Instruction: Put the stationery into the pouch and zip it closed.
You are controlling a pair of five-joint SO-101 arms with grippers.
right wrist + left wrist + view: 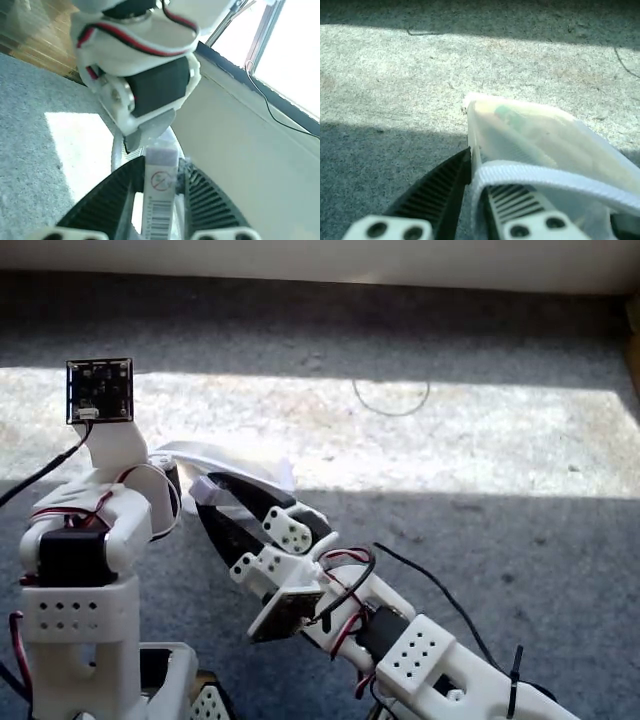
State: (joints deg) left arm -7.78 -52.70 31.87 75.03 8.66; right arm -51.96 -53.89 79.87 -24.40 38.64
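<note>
The translucent white pouch [555, 145] lies on the grey carpet, with a white strap [545, 176] across its near end and a green item [507, 116] showing through its wall. My left gripper [475, 157] is shut on the pouch's edge. In the high view the pouch [235, 462] peeks out beside the left arm [90, 540]. My right gripper [205, 502] sits right at it, shut on a slim white and lilac stationery stick [205, 485]. That barcoded stick [161, 185] rests between the right gripper's [161, 167] black fingers, pointing at the left arm's wrist [145, 65].
A bright sunlit band crosses the grey carpet [450, 440], and a thin wire loop [390, 400] lies in it. A pale wall [400, 260] runs along the far edge. Open carpet stretches to the right of both arms.
</note>
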